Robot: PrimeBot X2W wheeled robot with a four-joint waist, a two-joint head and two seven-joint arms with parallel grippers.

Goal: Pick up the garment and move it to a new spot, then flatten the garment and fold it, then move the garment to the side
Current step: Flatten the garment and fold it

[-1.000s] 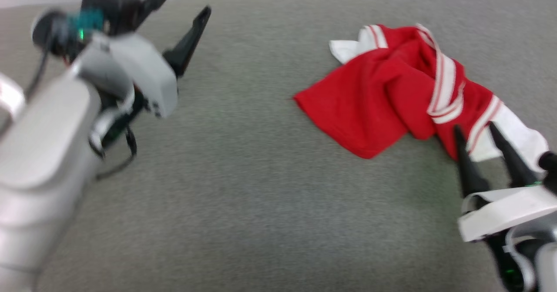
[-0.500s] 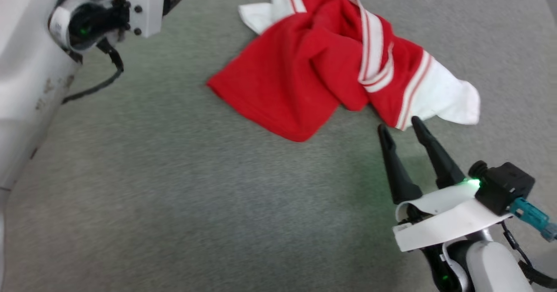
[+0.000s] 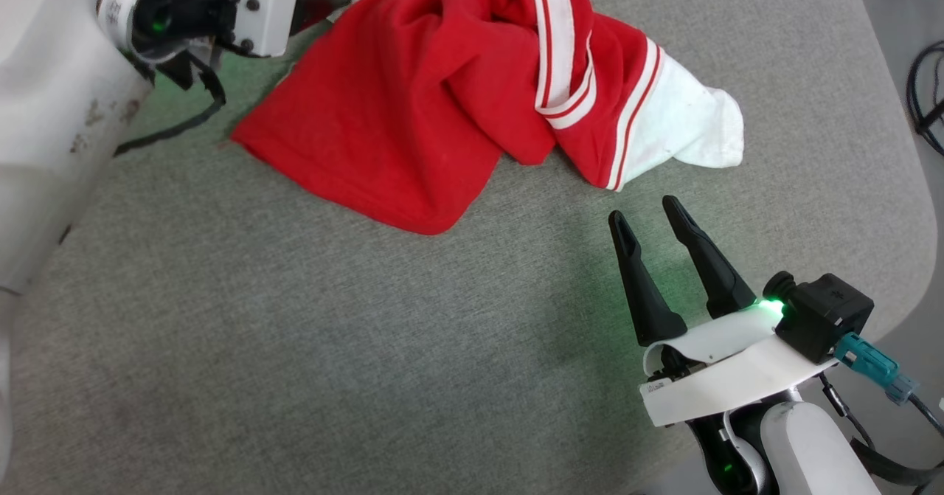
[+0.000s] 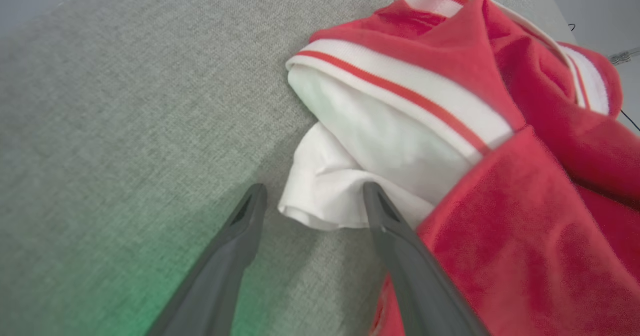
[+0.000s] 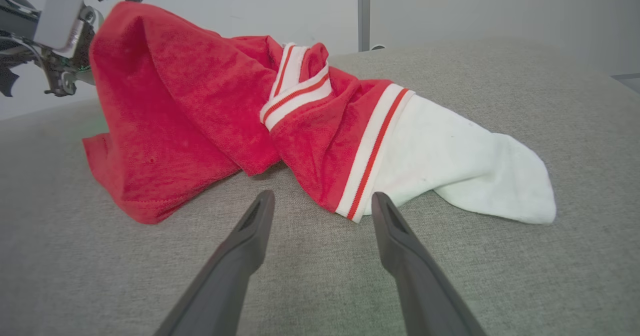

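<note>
Garment (image 3: 413,111) lies in a crumpled heap on the grey padded top (image 3: 295,347), toward the far side. I think I am at step 1, the pick-up, and nothing is lifted yet. My left gripper (image 4: 314,188) is wide open with a white sleeve corner (image 4: 340,176) between its 2 fingers. It may be touching the cloth, but I can't be sure. My right gripper (image 3: 643,207) is wide open too, holding nothing, just short of the striped band (image 3: 634,111). Next, both need to push in and pinch shut.

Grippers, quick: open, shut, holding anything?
Left gripper: open, empty, tips at the garment.
Right gripper: open, empty, just short of the garment.
</note>
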